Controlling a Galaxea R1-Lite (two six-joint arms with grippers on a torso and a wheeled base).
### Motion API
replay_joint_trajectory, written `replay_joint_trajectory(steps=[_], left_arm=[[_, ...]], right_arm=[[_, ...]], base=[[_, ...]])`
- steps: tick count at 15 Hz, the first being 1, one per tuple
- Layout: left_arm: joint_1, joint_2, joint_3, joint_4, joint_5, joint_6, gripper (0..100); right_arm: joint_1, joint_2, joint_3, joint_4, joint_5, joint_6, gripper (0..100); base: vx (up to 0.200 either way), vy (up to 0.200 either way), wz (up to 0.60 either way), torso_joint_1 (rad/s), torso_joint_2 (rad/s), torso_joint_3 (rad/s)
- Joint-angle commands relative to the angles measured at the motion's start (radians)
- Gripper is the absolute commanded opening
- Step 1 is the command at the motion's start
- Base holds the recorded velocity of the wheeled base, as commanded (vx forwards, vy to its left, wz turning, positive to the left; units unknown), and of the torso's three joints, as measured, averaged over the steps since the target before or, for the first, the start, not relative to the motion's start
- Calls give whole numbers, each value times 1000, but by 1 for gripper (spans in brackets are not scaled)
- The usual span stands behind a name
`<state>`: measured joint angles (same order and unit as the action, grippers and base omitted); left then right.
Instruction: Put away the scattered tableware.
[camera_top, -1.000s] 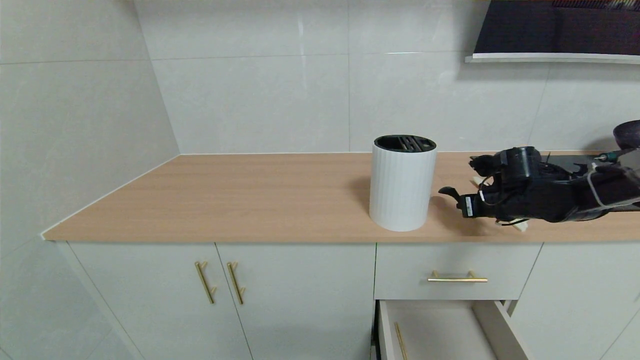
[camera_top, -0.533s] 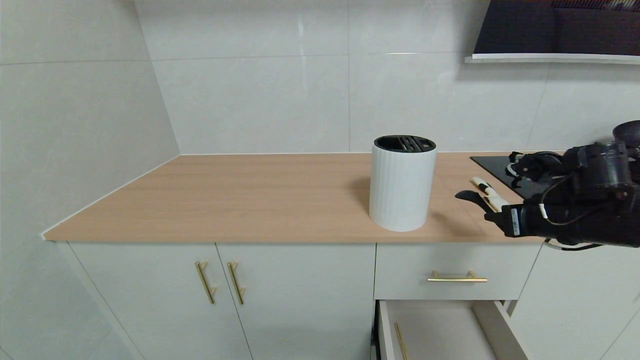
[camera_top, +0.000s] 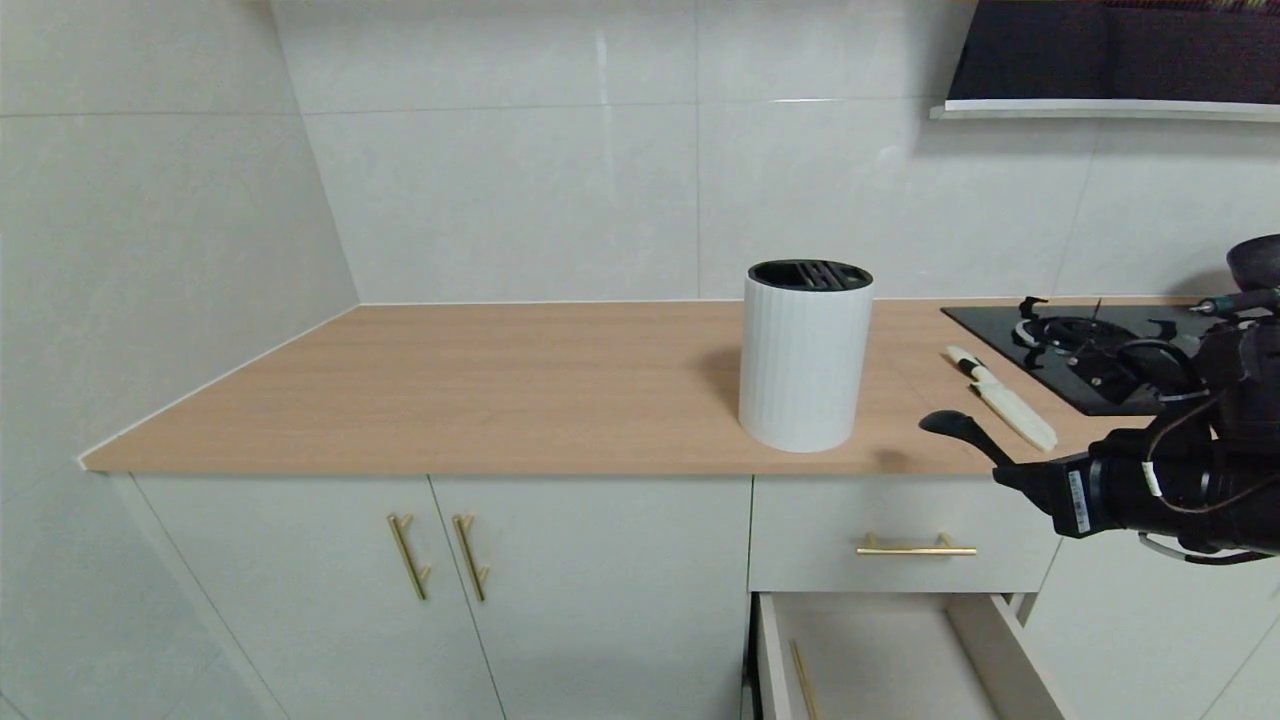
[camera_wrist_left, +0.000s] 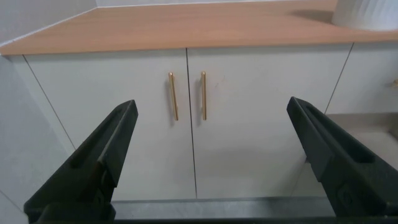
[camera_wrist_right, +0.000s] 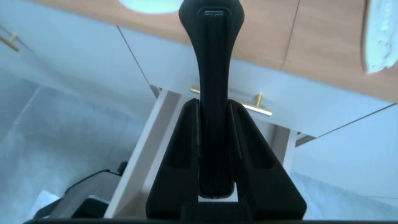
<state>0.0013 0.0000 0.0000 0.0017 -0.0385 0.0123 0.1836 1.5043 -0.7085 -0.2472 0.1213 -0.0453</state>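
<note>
Pulled back off the desk (camera_top: 500, 390), the right claw (camera_wrist_right: 211, 124) clenches a black utensil (camera_top: 952, 426) near the open drawer (camera_top: 870, 650), not yet stowed. A knife (camera_top: 1000, 398) still lies at the holder's (camera_top: 805, 370) three o'clock. The left claw (camera_wrist_left: 211, 109) is spread, empty.

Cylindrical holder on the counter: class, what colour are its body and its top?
Holder: white ribbed body, black slotted top; best in the head view.

A white slotted holder (camera_top: 805, 365) and the hob (camera_top: 1080, 345) flank the knife (camera_top: 1003, 398); the black handle (camera_top: 950, 425) in the right gripper (camera_top: 1020, 480) juts above the open drawer (camera_top: 985, 645).
</note>
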Motion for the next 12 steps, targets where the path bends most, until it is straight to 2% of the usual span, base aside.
replay_joint_trajectory(steps=[1,12], left_arm=[[0,0,0,0,0,0,100],[0,0,0,0,0,0,100]], right_arm=[[0,-7,7,-1,-2,-2,0],[25,-16,49,-24,-3,-44,0]], base=[[0,0,0,-178,437,261],[0,0,0,-180,471,285]])
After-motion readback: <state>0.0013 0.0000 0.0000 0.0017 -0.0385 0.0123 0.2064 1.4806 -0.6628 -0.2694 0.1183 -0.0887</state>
